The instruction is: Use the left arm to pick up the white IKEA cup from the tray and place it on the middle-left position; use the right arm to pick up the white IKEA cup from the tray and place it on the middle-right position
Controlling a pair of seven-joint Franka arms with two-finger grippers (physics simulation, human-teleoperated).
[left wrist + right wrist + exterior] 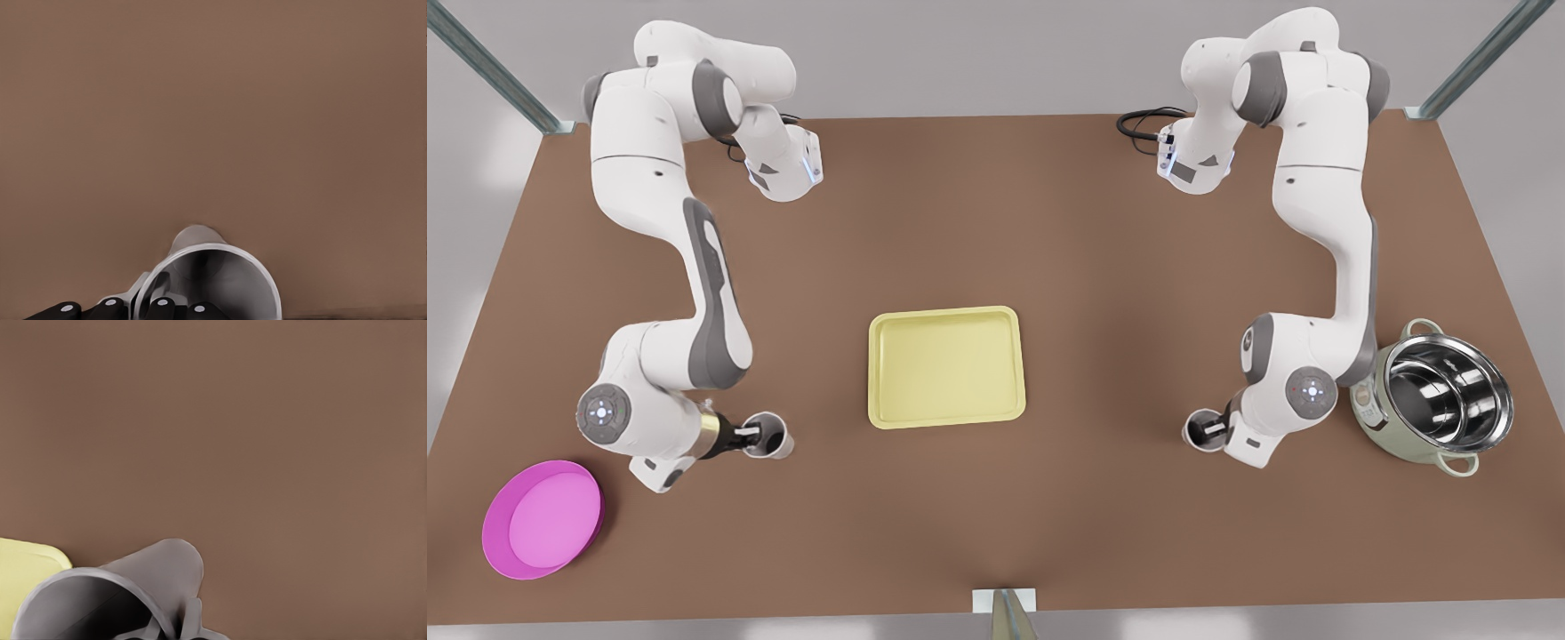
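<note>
The pale yellow tray lies empty at the table's centre. My left gripper, on the arm with the brass ring, is shut on the rim of a white cup at the front view's left of the tray; its black fingers straddle the rim. At the front view's right of the tray, my right gripper is shut on the second white cup, and a tray corner shows beside that cup. Both cups hang upright close over bare brown tabletop; whether they touch it I cannot tell.
A round magenta dish sits near the front-left table corner. A steel pot in a pale green cooker stands right beside the right arm's wrist. Black cables lie at the far edge.
</note>
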